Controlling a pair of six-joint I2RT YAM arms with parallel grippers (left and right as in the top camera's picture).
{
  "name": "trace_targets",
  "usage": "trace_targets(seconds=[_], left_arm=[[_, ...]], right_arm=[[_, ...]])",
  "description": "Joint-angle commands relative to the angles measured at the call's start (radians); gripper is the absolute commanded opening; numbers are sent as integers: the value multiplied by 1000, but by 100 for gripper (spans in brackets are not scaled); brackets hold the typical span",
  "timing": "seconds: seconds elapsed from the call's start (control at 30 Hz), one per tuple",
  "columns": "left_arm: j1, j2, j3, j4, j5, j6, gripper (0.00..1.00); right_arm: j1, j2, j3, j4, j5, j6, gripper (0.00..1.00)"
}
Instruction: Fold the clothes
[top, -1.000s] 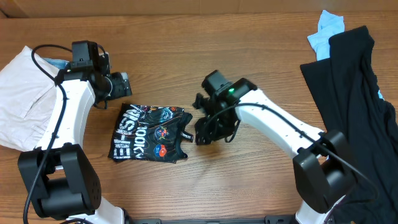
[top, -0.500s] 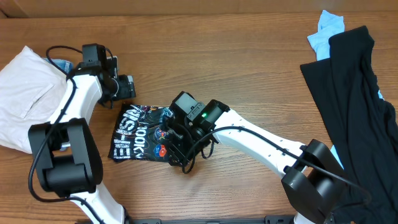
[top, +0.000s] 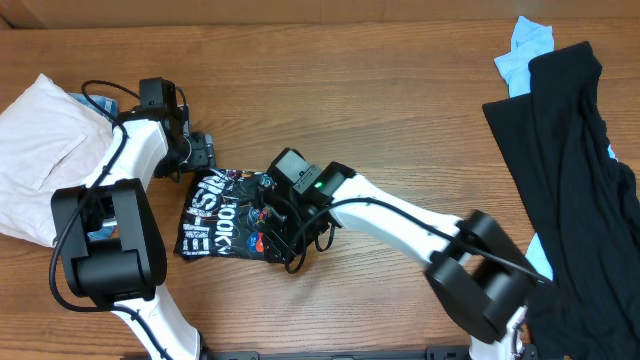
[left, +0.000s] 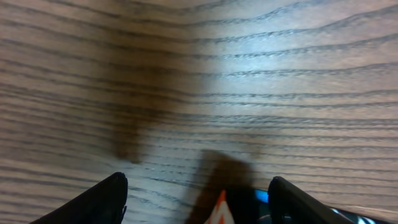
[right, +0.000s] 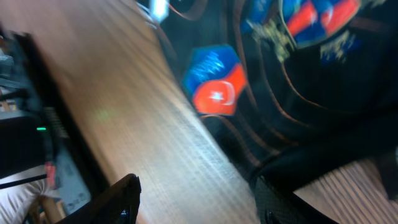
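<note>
Take the black printed shirt (top: 225, 215) as your landmark. It lies flat on the desk (top: 400, 120) as a folded packet. It is a little longer across than deep, and the white lettering runs down its left edge.

The right end effector (top: 280, 235) is directly over the shirt's right-hand part, so this arm is the nearer one. From it, the cloth spreads mostly to its left. In the right wrist view its fingers (right: 124, 198) stand apart with bare wood between them, and the shirt's dark raised hem lies just beside the far one. The picture is blurred, so you cannot tell whether that finger touches the hem. Nothing looks pinched.

The left end effector (top: 203, 152) hangs just beyond the shirt's far left corner, over bare desk. Its fingers (left: 106, 200) are wide apart and empty, with only a sliver of the shirt's edge showing low between them.

If you want another fold, it would likely go across the long axis, and the right arm seems better placed to lift the right hem.

A white garment (top: 40, 150) lies well to the shirt's left. A black garment (top: 565, 150) and a pale blue one (top: 525, 40) lie well to its right.
</note>
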Motion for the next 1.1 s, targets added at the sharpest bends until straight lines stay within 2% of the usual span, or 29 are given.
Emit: trace_targets(seconds=[0.0,0.13,0.4,0.47,0.67,0.77,0.93,1.07], left_arm=[[-6,18,8,-11,-63,21,75],[-6,19,8,-18,-74,18,75],[-4,43,8,-85,-174,-12,70],[-2,52,8,-112,-176,-18,67],[32,64,8,-289,-257,-166,52],[49,64,7,-409,-257,-240,38],[54,64,7,-530,-254,-296,31],[52,64,7,-566,-219,-320,30]], right_arm=[[0,65,12,16,-20,0,63],[-17,93,12,45,-24,42,68],[-56,100,12,87,25,105,67],[-58,102,12,87,38,105,67],[-74,103,12,88,124,105,67],[-101,103,12,85,203,105,67],[-179,103,12,79,290,100,67],[-246,103,12,80,299,52,67]])
